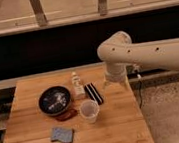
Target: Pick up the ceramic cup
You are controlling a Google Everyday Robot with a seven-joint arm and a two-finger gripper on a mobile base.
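The ceramic cup (89, 110), small, pale cream, round-rimmed and slightly tapered, stands upright near the middle of the wooden surface (117, 130), front-right of the dark bowl (55, 100). The end effector (108, 82) hangs behind it to the right; it is partly spread.

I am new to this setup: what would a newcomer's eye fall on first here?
The big white robot arm reaching in from the right, its pale gripper over the wooden table. Next comes the white ceramic cup at the table's middle, just in front of the gripper, with a dark bowl left of it in the picture.
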